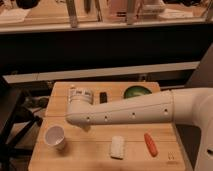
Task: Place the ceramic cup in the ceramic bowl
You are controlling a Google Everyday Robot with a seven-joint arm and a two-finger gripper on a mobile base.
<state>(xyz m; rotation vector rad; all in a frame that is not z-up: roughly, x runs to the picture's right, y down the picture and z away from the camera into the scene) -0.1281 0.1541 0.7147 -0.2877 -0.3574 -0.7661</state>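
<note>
Starting at the left of the wooden table: white cup, upright near the front-left corner, mouth facing up, untouched. Just up and to the right, over the back-left part of the table: claw, at the tip of the white arm, spread wide open and gripping nothing, clear of the cup. Moving along, right beside the claw toward the back: small dark object, lying flat, too blurred to name. Closer to the front, below the long sweep of the arm: flat white block, resting near the front edge, about mid-table. Further right, at the back edge: green bowl, round, lower part hidden behind the arm, well apart from the cup and on the opposite side of the table. Down in front again, just right of the block: orange-red stick, lying at a slant, not touching the block. Far right: thick end of the arm, cut off at the side of the view.
</note>
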